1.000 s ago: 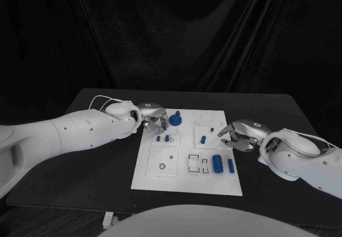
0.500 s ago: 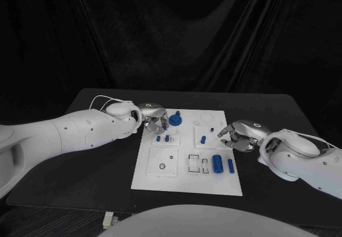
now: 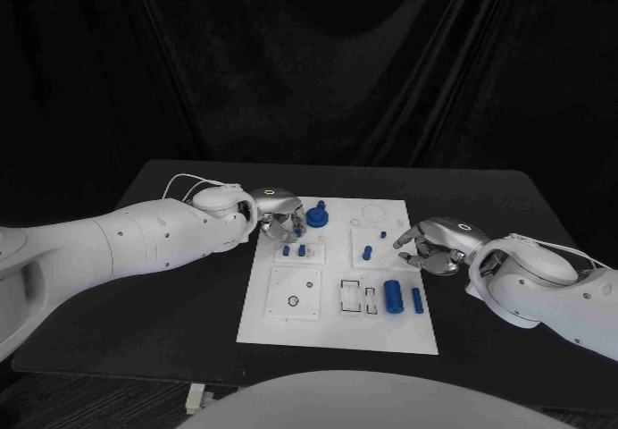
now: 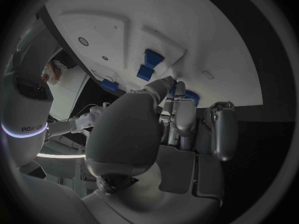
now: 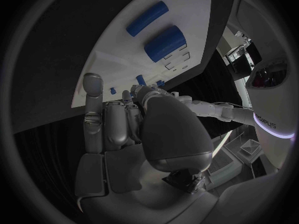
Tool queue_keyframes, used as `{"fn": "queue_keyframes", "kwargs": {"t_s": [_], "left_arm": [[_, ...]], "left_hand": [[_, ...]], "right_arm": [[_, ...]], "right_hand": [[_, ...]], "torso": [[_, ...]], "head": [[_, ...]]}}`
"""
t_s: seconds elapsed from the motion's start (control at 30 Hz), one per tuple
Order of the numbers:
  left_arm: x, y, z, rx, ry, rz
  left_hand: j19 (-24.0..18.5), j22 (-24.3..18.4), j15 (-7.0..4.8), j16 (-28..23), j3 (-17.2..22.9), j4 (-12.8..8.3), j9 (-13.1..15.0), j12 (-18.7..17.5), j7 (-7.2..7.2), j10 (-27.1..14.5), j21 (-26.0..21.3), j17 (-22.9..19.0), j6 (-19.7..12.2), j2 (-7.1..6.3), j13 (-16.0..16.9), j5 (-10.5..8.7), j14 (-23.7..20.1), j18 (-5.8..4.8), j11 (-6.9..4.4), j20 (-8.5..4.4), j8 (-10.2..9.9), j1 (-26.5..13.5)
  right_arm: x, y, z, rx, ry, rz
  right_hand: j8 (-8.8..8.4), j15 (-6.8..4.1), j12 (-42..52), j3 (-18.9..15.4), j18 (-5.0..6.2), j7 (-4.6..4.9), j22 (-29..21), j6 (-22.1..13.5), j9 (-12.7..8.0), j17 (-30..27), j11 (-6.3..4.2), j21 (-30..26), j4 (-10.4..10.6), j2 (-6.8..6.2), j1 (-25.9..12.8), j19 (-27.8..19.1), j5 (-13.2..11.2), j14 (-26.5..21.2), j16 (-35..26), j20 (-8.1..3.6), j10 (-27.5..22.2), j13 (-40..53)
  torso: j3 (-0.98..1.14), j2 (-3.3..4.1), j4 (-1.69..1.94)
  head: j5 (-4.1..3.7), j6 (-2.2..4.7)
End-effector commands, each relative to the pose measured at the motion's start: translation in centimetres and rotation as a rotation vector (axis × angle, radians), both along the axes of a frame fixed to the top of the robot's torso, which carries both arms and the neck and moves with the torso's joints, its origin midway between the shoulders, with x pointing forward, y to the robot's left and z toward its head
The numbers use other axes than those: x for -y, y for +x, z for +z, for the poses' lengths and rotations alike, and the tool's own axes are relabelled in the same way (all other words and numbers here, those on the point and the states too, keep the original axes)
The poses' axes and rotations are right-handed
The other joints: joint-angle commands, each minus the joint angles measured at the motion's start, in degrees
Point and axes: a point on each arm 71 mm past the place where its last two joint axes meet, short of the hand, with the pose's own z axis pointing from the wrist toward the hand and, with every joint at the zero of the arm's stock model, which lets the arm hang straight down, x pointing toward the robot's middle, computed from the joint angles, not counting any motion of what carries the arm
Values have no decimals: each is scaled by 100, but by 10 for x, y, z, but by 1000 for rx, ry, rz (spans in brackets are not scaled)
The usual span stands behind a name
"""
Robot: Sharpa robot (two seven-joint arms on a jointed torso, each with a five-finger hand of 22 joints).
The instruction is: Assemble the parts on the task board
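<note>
From the head view, almost nothing had changed over the last second: both arms kept their places, and the blue knob-shaped part (image 3: 317,215) stood where it had stood half a second before, just beside the left hand (image 3: 279,217) at the far left corner of the task board (image 3: 338,335). That hand hung over the board's far edge with its fingers curled downward by the knob part; whether they pinched anything I could not tell. The right hand (image 3: 431,246) rested at the board's right edge, fingers curled in, nothing visible in them. Near it two blue cylinders (image 3: 393,296) — a thick one and a thin one (image 3: 417,300) — lay side by side on the board, long axes running from the near edge toward the far edge.

In the left wrist view the fingers (image 4: 222,129) lay close together, reaching toward small blue pegs (image 4: 151,59) on the white plate.

In the right wrist view the fingers (image 5: 93,112) were pressed side by side, empty, the two cylinders lying parallel beyond them.
</note>
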Motion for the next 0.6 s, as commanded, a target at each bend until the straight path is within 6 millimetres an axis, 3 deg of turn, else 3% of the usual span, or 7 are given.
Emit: {"fn": "queue_keyframes", "kwargs": {"t_s": [0.03,0.4,0.6], "left_arm": [[2,-3,-4,-30,8,-18],[1,-2,-6,-43,22,-3],[-1,-2,-6,-49,30,6]], "left_hand": [[-39,1162,1,-31,9,-21,14,-25,-1,20,-30,-6,25,18,-8,-23,-57,45,2,0,11,-26],[-86,1145,2,-101,17,-32,-16,-55,-18,-6,-87,-84,-53,17,-33,-29,-122,58,-2,3,-15,-44],[-116,1135,3,-137,34,-57,-73,-80,-51,-49,-123,-129,-247,-6,-68,-66,-165,65,-4,6,-32,-60]], "right_arm": [[1,-1,-1,-5,-6,-11],[1,-1,-1,-5,-7,-12],[1,0,-1,-5,-7,-13]], "right_hand": [[-16,33,-22,16,85,9,291,50,-7,-3,9,-20,3,-15,-23,-24,32,181,-36,1,-22,-10],[-16,33,-22,16,85,9,291,50,-7,-3,9,-20,3,-15,-23,-24,32,181,-36,1,-22,-10],[-16,33,-22,16,85,9,291,50,-7,-3,9,-20,3,-15,-23,-24,32,181,-36,1,-22,-10]], "torso": [[-1,-1,0],[-2,-5,-5],[0,-6,-6]], "head": [[-1,0],[1,0],[0,0]]}}
